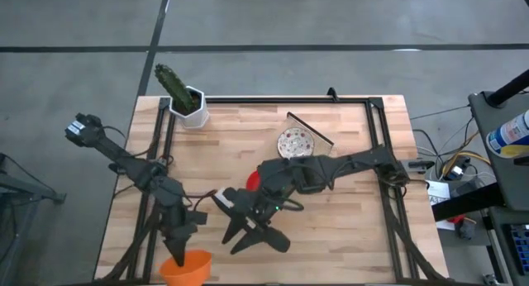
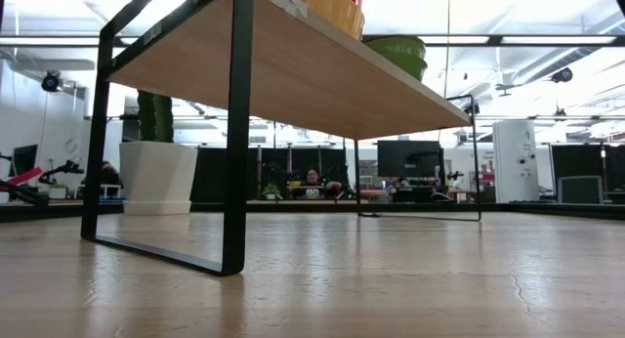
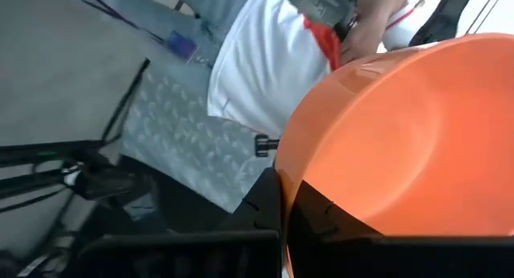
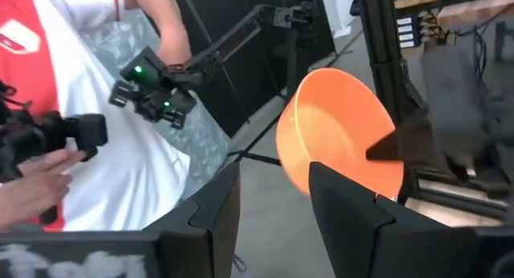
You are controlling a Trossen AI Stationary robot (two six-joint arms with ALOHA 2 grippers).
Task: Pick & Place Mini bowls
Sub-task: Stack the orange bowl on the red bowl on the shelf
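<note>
An orange mini bowl (image 1: 187,268) hangs at the table's near edge, left of the middle, with my left gripper (image 1: 183,240) shut on it. My right gripper (image 1: 248,232) stands open just to the bowl's right, pointing at it (image 4: 337,141); nothing is between its fingers (image 4: 269,206). A white speckled mini bowl (image 1: 295,143) rests on its base on the wooden top, right of the middle. A red mini bowl (image 1: 254,178) lies nearer, half hidden under my right arm. Neither gripper shows in the low view. My left gripper holds the orange bowl by its rim (image 3: 293,177), one finger (image 3: 269,206) outside the wall and the other inside the hollow. The fingers come at it from the table's far left, slanting toward the near edge. The bowl is lifted clear and tipped, its opening toward my right gripper.
A white square pot with a green cactus (image 1: 186,100) stands at the far left corner. A black frame (image 1: 289,99) borders the wooden top. A person in a white and red shirt (image 4: 72,109) stands beyond the near edge, holding a dark device. A cart (image 1: 496,154) stands to the right.
</note>
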